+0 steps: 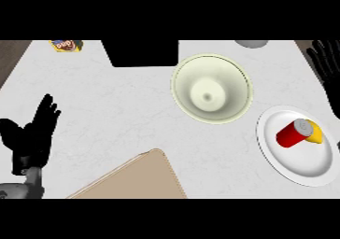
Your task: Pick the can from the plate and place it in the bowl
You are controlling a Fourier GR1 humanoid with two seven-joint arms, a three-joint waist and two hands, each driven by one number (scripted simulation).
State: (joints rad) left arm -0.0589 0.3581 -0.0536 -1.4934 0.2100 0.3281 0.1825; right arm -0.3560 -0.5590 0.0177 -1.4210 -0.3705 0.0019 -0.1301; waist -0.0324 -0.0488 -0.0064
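Big pale-green round bowl [213,88] sits mid-counter, and just to its right lies the white round plate [297,145]. On that plate rests the red cylindrical can with a grey end [297,132], tipped on its side, long axis running left-low to right-high. The right hand [329,58], fingers spread and empty, hangs beyond the plate at the far right edge, clearly the nearer one. Left hand [31,133] rests open, well apart.
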